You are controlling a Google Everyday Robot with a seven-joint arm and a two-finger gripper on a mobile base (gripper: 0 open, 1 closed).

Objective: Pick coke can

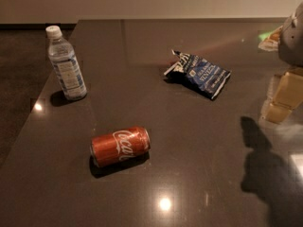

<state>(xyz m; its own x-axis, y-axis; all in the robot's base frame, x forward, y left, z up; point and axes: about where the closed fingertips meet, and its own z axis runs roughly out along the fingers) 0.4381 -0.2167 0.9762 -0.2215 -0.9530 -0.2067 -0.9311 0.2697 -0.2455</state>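
The coke can (120,145) is red with white script and lies on its side on the dark table (199,141), at the front left of centre. My gripper (283,97) is at the right edge of the view, above the table and well to the right of the can, apart from it. Its grey wrist reaches out of the frame at the upper right. It holds nothing that I can see. Its shadow falls on the table at the lower right.
A clear water bottle (66,64) with a white cap stands upright at the table's left edge. A dark blue snack bag (201,74) lies at the back, right of centre. The floor drops off to the left of the table.
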